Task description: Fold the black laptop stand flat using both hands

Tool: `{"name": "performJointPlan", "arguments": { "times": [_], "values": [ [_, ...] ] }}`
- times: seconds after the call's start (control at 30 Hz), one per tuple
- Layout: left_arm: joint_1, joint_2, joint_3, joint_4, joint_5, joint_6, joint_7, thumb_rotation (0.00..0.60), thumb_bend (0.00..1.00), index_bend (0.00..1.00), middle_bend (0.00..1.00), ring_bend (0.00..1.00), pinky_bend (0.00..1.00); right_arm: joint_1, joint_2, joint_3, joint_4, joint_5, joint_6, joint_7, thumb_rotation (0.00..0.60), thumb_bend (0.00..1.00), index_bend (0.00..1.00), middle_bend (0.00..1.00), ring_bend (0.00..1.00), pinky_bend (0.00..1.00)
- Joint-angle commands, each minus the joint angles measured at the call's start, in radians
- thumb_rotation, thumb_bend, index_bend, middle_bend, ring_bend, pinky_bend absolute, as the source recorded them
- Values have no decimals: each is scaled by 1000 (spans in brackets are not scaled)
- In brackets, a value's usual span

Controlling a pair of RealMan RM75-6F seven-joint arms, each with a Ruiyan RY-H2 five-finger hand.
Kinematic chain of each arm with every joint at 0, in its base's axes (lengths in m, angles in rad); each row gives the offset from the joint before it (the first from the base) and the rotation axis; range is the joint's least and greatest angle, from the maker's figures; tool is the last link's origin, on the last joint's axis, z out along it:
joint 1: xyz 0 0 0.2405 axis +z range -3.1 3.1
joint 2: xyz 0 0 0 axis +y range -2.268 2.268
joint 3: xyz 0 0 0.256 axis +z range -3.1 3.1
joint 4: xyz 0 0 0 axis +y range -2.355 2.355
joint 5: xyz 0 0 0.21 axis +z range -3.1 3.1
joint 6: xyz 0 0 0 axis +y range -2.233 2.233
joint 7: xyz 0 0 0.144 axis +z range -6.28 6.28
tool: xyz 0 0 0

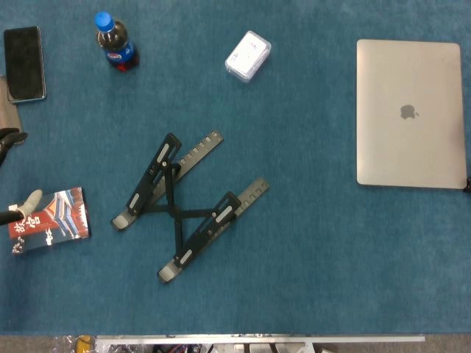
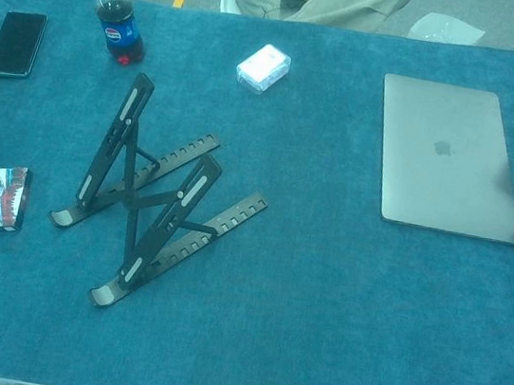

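Note:
The black laptop stand (image 1: 180, 209) stands unfolded in the middle of the blue table, its two slotted base rails (image 2: 225, 219) flat and its two support arms (image 2: 117, 130) raised steeply, joined by a cross brace. Only a few fingers of my left hand (image 1: 16, 209) show at the far left edge of the head view, spread apart and holding nothing, with one light-tipped finger over the booklet's corner. This hand is well left of the stand. My right hand appears in neither view.
A red-and-blue booklet (image 1: 51, 220) lies left of the stand. At the back left are a cola bottle (image 1: 115, 40) and a black phone (image 1: 23, 63), at back centre a small white box (image 1: 248, 56). A closed silver laptop (image 1: 410, 114) lies at the right.

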Motion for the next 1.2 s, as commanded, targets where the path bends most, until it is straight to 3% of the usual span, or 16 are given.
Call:
{"name": "performJointPlan", "arguments": {
  "times": [0.03,0.27,0.47,0.77,1.0,1.13,1.2],
  "values": [
    [0,1,-2,-2,2,-2,1,491,251,167,173,119,165,1,-2,1,2,0,-2,2,600,94,54,112,51,145],
    [-19,7,-11,-6,5,-40,-29,494,252,167,173,119,165,12,-6,6,2,-1,-14,1,600,94,54,112,51,145],
    [-99,42,-31,-27,-9,-173,-117,536,251,167,178,120,165,47,-1,24,-15,-5,-50,7,600,94,54,112,51,145],
    [-296,83,-100,-62,-61,-473,-423,595,251,167,185,126,165,95,-19,43,-24,9,-104,-22,600,94,54,112,51,145],
    [-429,72,-140,-57,-98,-691,-691,595,252,167,188,133,165,109,-30,46,-16,20,-119,-29,600,94,54,112,51,144],
    [-467,59,-156,-46,-106,-755,-825,569,252,167,195,148,167,112,-32,47,-11,26,-123,-30,600,95,54,112,51,145],
    [-487,50,-165,-37,-106,-790,-915,518,251,167,209,164,169,114,-34,47,-7,30,-126,-29,600,94,54,112,51,145]
  ]
}}
